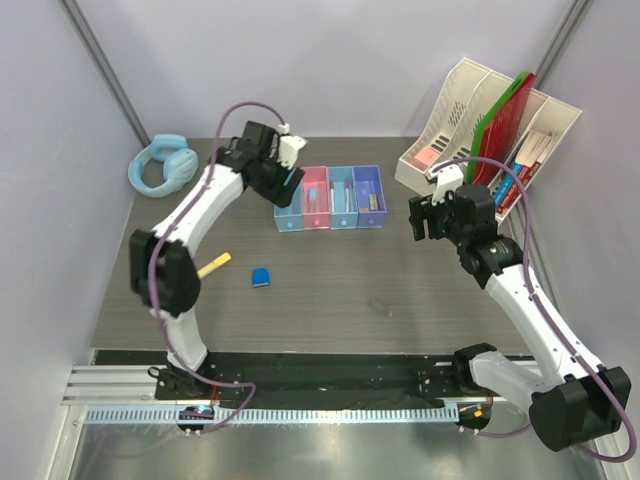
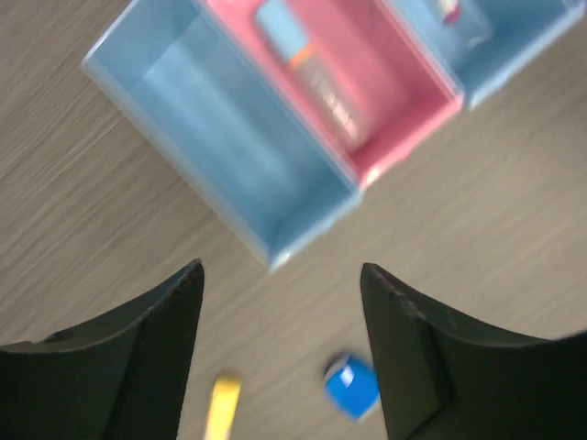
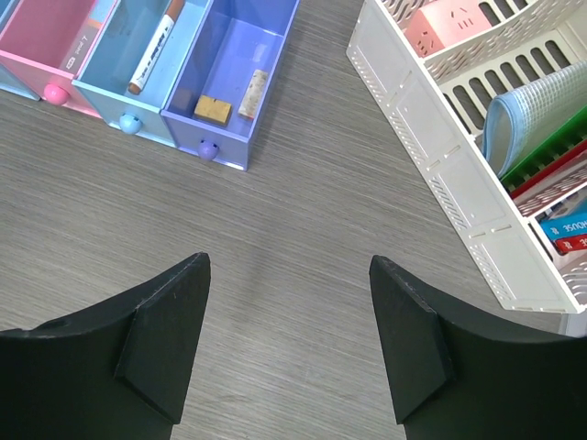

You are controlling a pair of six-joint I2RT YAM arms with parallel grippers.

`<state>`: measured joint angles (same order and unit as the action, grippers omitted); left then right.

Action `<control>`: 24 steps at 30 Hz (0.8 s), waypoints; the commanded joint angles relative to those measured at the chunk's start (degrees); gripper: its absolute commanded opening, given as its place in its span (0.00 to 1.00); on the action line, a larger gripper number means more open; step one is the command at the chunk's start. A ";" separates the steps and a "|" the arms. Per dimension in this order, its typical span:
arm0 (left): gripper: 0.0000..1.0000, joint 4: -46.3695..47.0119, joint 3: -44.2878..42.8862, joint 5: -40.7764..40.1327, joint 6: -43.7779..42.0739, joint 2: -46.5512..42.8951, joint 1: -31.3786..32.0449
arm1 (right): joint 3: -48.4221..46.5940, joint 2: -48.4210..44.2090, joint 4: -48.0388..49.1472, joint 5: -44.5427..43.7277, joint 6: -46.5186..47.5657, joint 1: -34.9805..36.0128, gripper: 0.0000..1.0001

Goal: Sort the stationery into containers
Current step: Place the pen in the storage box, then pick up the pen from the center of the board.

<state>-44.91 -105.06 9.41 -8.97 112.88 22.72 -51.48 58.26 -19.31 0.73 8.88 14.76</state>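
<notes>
The containers are a joined row of four bins: blue point(image 1: 289, 207), pink point(image 1: 315, 197), blue point(image 1: 343, 196) and purple point(image 1: 370, 195). My left gripper point(image 1: 287, 180) hovers open and empty over the near end of the left blue bin point(image 2: 229, 147), which looks empty. The pink bin point(image 2: 385, 101) holds a pale blue tube point(image 2: 307, 64). A yellow marker point(image 1: 214, 265) and a blue block point(image 1: 260, 277) lie loose on the table; both also show in the left wrist view, the marker point(image 2: 223, 403) and the block point(image 2: 351, 385). My right gripper point(image 1: 420, 215) is open and empty above bare table point(image 3: 289, 261). The right blue bin holds a pen point(image 3: 156, 46). The purple bin point(image 3: 275, 64) holds a tan block point(image 3: 213, 109) and a short pale stick.
A cream slotted file organiser point(image 1: 455, 115) with red and green folders stands at the back right, close to my right gripper; its wall also shows in the right wrist view point(image 3: 440, 165). Light blue headphones point(image 1: 162, 165) lie at the back left.
</notes>
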 commanded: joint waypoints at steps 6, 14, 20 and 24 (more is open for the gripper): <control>0.82 -0.97 29.46 -3.70 -29.23 -24.10 -11.63 | -0.55 -1.13 0.77 4.97 2.27 -0.09 0.87; 0.86 -1.24 36.68 3.06 -39.27 -21.39 -19.99 | 0.07 -2.62 0.15 7.09 3.42 -0.09 0.91; 0.85 -3.60 35.88 7.11 -42.08 -16.47 -21.14 | 0.68 -3.15 -0.29 6.56 3.94 -0.17 0.92; 0.84 -0.89 38.60 5.89 -42.44 -14.80 -21.14 | 0.77 -2.54 -0.55 6.83 4.12 -0.09 0.92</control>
<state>-47.22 -67.96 13.54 -48.77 97.25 1.85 -50.87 56.49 -20.45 6.81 12.14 14.76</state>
